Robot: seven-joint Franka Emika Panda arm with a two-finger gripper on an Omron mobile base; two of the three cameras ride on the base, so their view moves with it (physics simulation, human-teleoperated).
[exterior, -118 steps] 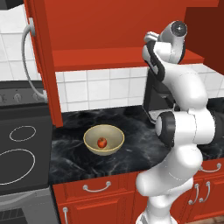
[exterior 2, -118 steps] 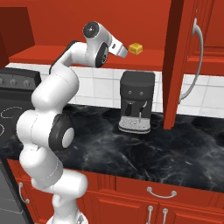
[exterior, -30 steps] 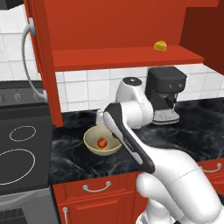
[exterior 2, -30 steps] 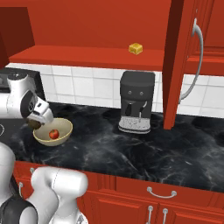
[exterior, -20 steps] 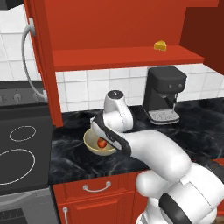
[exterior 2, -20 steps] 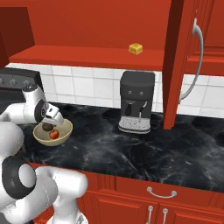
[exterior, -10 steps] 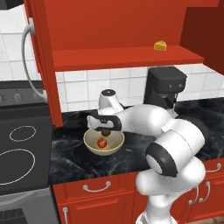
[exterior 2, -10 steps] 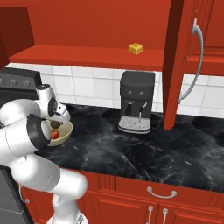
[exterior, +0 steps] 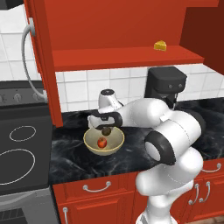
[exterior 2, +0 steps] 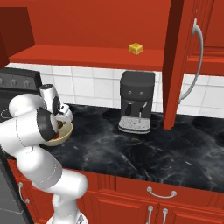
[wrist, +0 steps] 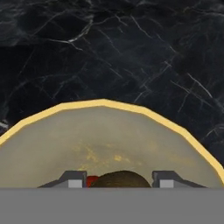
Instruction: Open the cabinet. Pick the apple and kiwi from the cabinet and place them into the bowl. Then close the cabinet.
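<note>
Pincer (exterior: 106,130) gripping kiwi (exterior: 106,131) over bowl (exterior: 92,145) w/ apple (exterior: 102,142); coffee machine (exterior: 165,85) nearby, cheese (exterior: 160,45) on cabinet (exterior: 127,57) shelf.

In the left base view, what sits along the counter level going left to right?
Black stove top with white ring burners → open red cabinet door with silver bar handle → tan-yellow bowl holding the red apple, brown kiwi in the gripper above it → black coffee machine.

One bowl (exterior: 104,142) sits directly under the end effector (exterior: 106,130), with one apple (exterior: 102,142) inside and one kiwi (exterior: 106,130) between its fingers. Above it: one cheese wedge (exterior: 160,45). Beside it on the counter (exterior: 131,148): one coffee machine (exterior: 166,85). One cabinet (exterior: 113,30), two doors open.
</note>
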